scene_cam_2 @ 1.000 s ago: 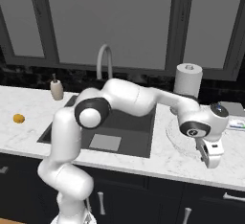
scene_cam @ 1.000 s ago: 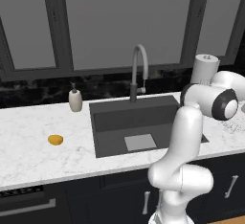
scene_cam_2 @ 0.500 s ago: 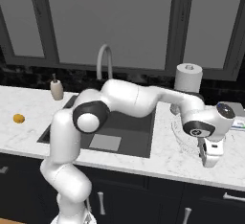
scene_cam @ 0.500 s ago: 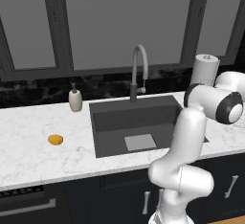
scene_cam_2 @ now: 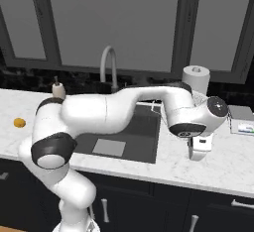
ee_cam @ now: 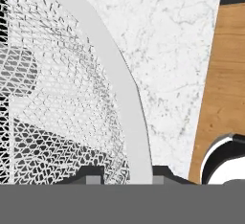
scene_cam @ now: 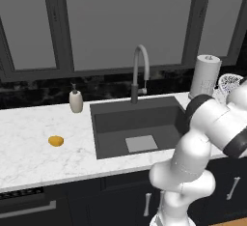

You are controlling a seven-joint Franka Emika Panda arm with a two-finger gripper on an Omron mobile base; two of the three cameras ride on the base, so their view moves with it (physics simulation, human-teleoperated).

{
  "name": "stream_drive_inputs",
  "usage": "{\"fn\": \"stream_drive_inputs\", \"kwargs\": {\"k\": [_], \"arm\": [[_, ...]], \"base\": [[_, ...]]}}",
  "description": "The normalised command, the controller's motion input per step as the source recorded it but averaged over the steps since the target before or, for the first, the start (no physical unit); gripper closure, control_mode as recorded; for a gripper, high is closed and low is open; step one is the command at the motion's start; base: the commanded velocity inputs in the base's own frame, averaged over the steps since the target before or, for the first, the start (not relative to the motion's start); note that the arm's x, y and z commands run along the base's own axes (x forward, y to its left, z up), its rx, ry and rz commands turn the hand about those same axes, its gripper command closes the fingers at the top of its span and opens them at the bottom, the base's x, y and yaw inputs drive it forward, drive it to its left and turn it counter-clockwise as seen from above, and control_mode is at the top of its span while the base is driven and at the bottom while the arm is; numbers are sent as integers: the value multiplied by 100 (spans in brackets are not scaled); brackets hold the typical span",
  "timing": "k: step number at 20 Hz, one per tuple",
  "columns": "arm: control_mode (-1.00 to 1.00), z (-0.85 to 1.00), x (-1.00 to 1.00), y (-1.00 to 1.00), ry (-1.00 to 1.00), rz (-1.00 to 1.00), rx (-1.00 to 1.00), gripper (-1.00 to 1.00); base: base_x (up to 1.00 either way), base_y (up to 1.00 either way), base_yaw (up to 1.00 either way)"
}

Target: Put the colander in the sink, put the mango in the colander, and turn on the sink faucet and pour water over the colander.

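The white round mesh colander (ee_cam: 72, 103) is seen close up in the hand view, its solid rim arching from the upper left down to the bottom edge, where it passes between the two dark fingertips of the end effector (ee_cam: 127, 180). The end effector is closed narrowly on that rim. In the left base view the colander (scene_cam: 230, 82) is seen at the far right of the white marbled tabletop (scene_cam: 29, 157), just beside the white paper towel roll (scene_cam: 204, 75) and partly hidden by the arm. In the right base view the end effector (scene_cam_2: 199, 151) hangs low over the tabletop to the right of the basin.

The large dark grey rectangular sink (scene_cam: 140, 123) is set in the tabletop, with a lighter grey square patch on its bottom. The tall grey gooseneck sink faucet (scene_cam: 140, 73) stands behind the basin at its middle. No water is seen at the spout.

The small yellow-orange oval mango (scene_cam: 56, 141) lies on the tabletop to the left of the sink, well apart from the colander. The beige soap dispenser bottle (scene_cam: 75, 100) stands behind it, near the sink's rear left corner.
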Motion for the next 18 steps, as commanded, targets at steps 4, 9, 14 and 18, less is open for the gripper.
{"fn": "stream_drive_inputs", "kwargs": {"k": [4,9,14,18], "arm": [[-100,45,0,100,2,2,-24,100],[-100,23,0,100,6,7,-21,100],[-100,0,-11,77,3,10,-6,100],[-100,0,-23,25,2,9,0,100]], "base": [[0,0,0],[0,0,0],[0,0,0],[0,0,0]]}}
